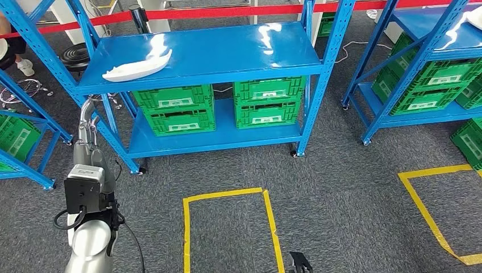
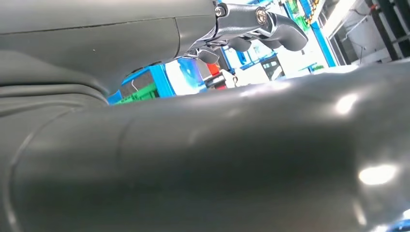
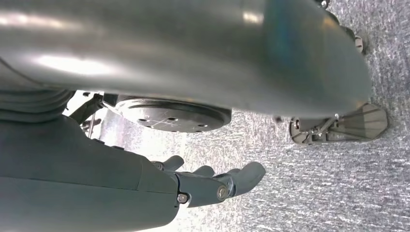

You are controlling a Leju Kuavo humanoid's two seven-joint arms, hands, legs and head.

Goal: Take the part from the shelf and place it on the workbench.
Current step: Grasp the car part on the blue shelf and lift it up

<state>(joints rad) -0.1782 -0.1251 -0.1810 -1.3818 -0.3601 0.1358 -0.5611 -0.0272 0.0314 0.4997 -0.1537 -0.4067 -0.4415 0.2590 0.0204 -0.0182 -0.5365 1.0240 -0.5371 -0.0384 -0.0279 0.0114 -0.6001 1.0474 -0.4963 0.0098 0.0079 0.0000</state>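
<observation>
Grey carpet floor (image 1: 341, 187) carries yellow tape outlines (image 1: 227, 196) near the robot. The central blue shelf (image 1: 227, 54) stands beyond them; a second blue rack (image 1: 423, 31) stands to its right. Under the shelf's top deck, four green crates (image 1: 176, 108) sit in two stacks of two on the lower deck; their contents cannot be seen. More green crates (image 1: 432, 85) fill the right rack. The white part (image 1: 137, 68) lies flat on the top deck, at its near left corner. The left hand (image 1: 88, 122) is raised below that corner, apart from the part, fingers (image 2: 285, 31) loosely extended and empty. The right hand (image 3: 212, 181) hangs over carpet, fingers slightly spread, holding nothing.
</observation>
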